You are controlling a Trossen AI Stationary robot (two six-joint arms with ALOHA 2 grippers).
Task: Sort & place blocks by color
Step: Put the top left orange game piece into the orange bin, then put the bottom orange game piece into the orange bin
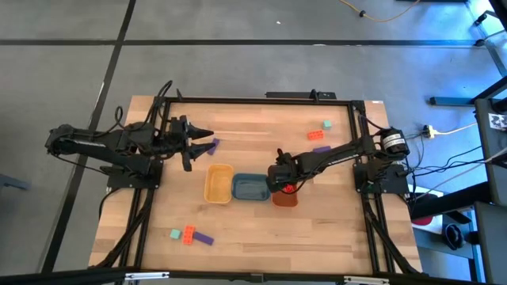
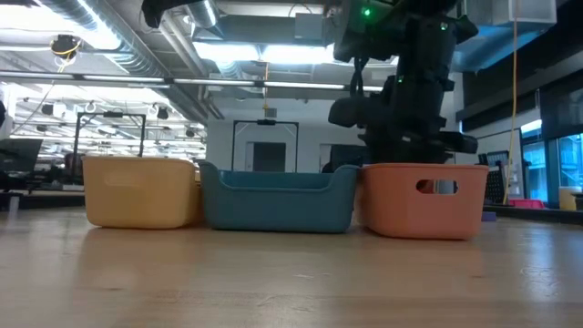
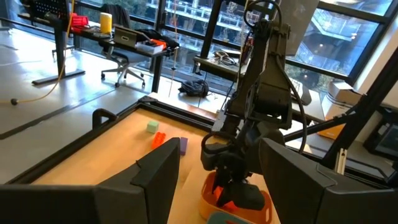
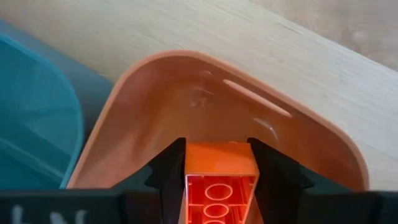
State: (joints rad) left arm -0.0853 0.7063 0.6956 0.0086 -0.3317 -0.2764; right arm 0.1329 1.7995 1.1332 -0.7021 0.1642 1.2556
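My right gripper point(image 4: 216, 154) is shut on an orange-red brick point(image 4: 219, 177) and hangs over the orange tray point(image 1: 285, 198), seen also in the left wrist view as the right gripper point(image 3: 229, 190). My left gripper point(image 3: 214, 177) is open and holds nothing, raised near the table's left side by a purple bar point(image 1: 212, 145) lying flat. A mint-green cube point(image 1: 326, 124), an orange-red brick point(image 1: 315, 135) and a purple bar point(image 1: 321, 148) lie near the far right. Another cube point(image 1: 175, 233), brick point(image 1: 188, 234) and bar point(image 1: 203, 238) lie near the front left. My right gripper pinches the orange-red brick by its two long side faces point(image 4: 189, 186), one finger point(image 4: 169, 168) on each side. It comes from above, pointing down, fingers along the brick. The brick is lifted clear over the orange tray's hollow point(image 4: 186, 106), its hollow tubed underside facing the wrist camera.
The yellow tray point(image 1: 219, 184), blue tray point(image 1: 250, 188) and orange tray stand side by side at mid-table, touching; the low view shows their walls, yellow point(image 2: 141, 191), blue point(image 2: 278, 199), orange point(image 2: 424, 200). Bare wood lies toward the near edge and right front.
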